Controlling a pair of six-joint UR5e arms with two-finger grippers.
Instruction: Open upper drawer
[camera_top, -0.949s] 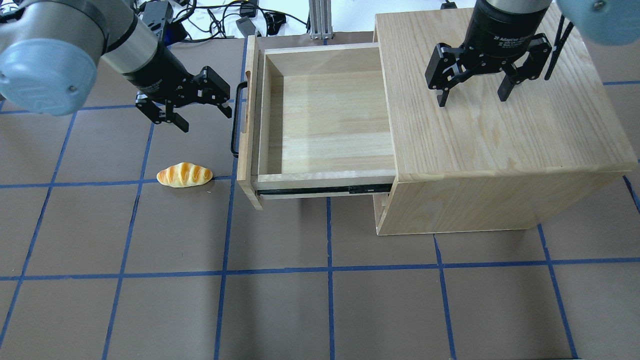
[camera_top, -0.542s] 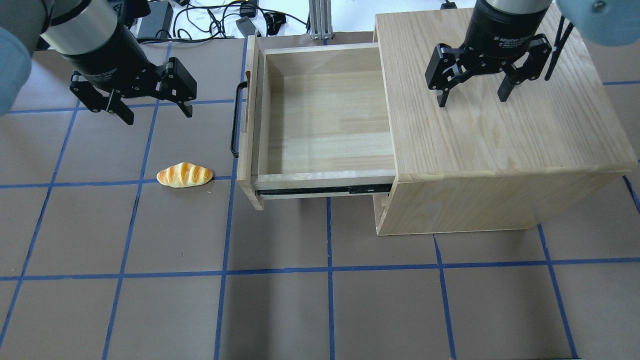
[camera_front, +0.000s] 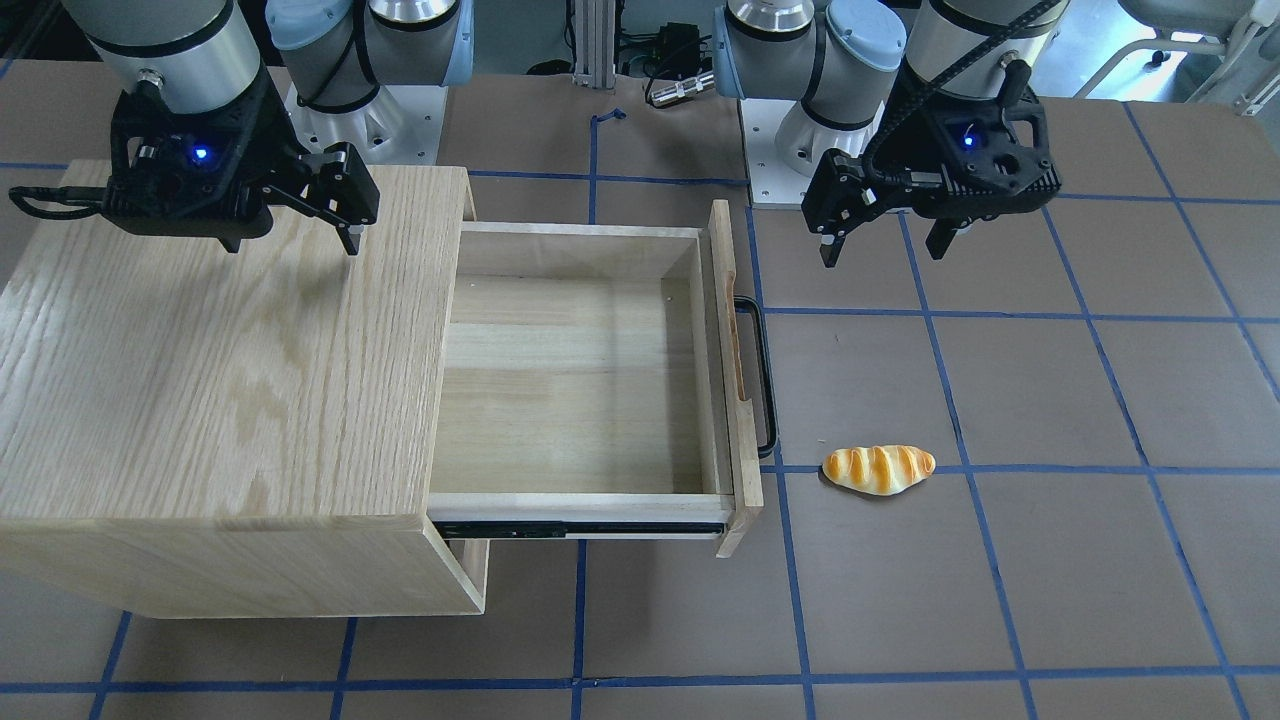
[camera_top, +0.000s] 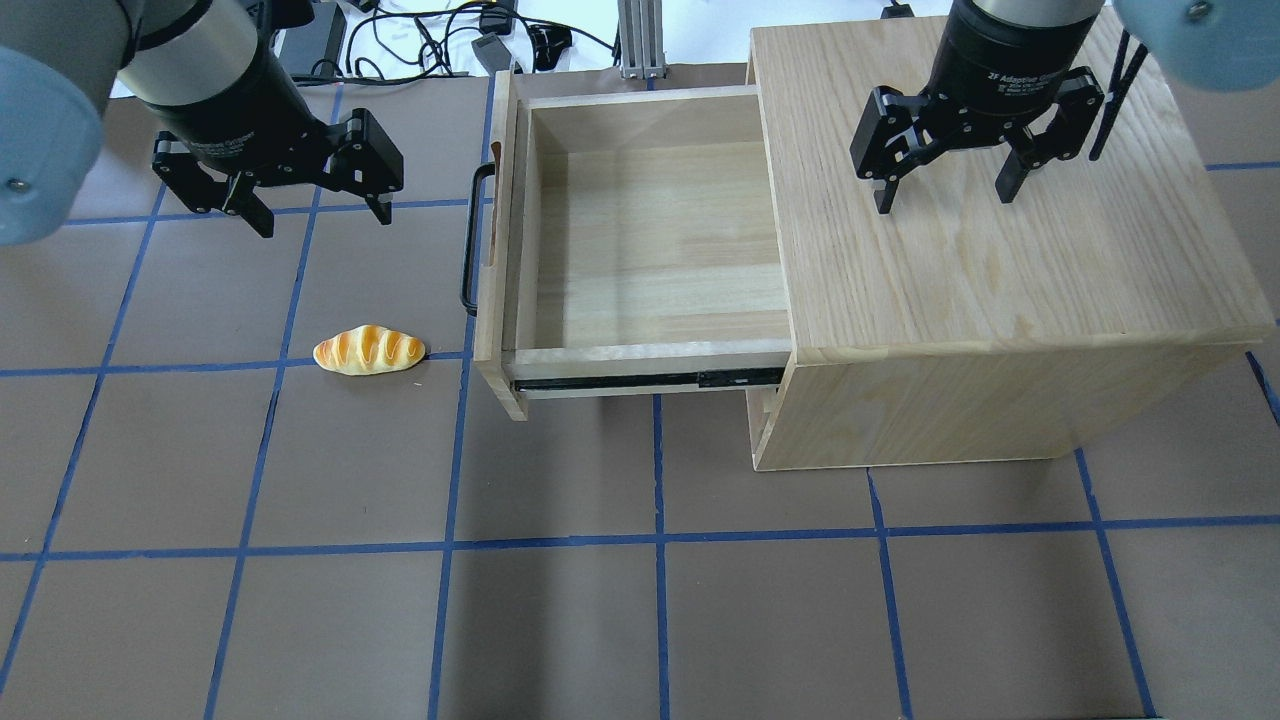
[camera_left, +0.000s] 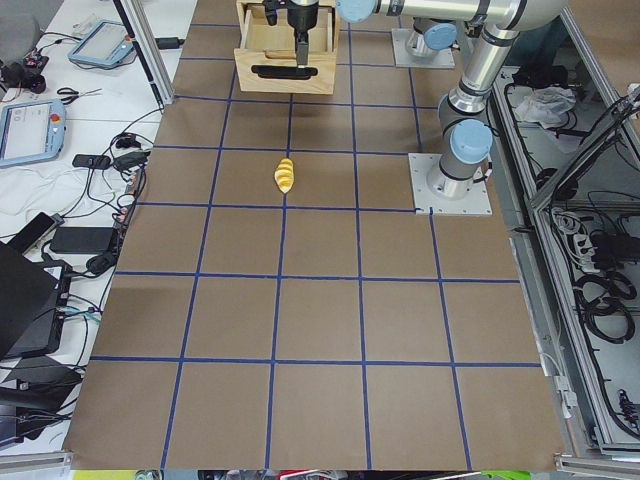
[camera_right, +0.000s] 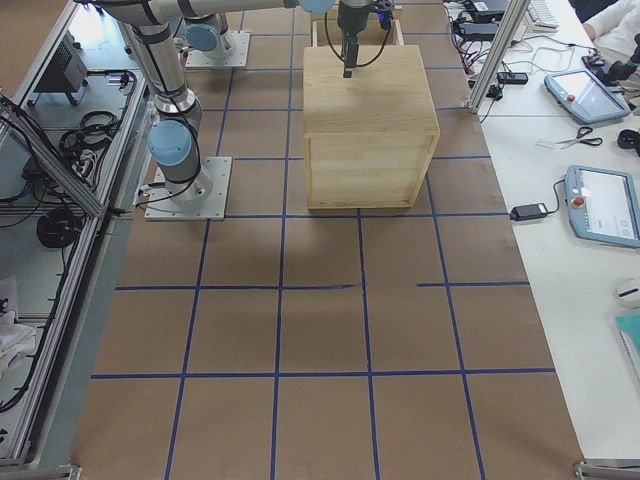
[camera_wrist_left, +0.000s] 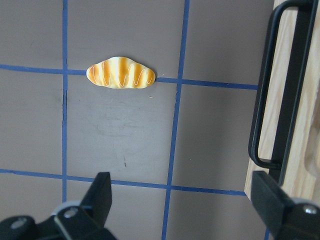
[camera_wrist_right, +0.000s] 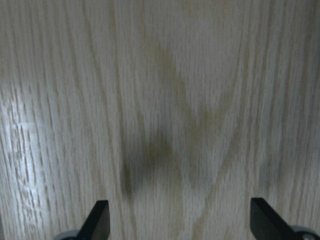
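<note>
The upper drawer (camera_top: 650, 250) of the oak cabinet (camera_top: 1000, 230) stands pulled far out and is empty inside; it also shows in the front-facing view (camera_front: 570, 390). Its black bar handle (camera_top: 470, 240) (camera_front: 762, 375) (camera_wrist_left: 272, 90) faces left in the overhead view. My left gripper (camera_top: 312, 208) (camera_front: 884, 248) is open and empty, hovering above the table left of the handle, apart from it. My right gripper (camera_top: 940, 195) (camera_front: 290, 245) is open and empty above the cabinet's top.
A toy bread roll (camera_top: 369, 350) (camera_front: 879, 468) (camera_wrist_left: 121, 73) lies on the brown table near the drawer's front corner. Cables (camera_top: 430, 40) lie beyond the table's far edge. The drawer's slide rail (camera_top: 650, 380) is exposed.
My left gripper has moved left, away from the drawer handle, and turned to point down, then shifted slightly back right. The drawer, the roll and the right gripper have not moved.
</note>
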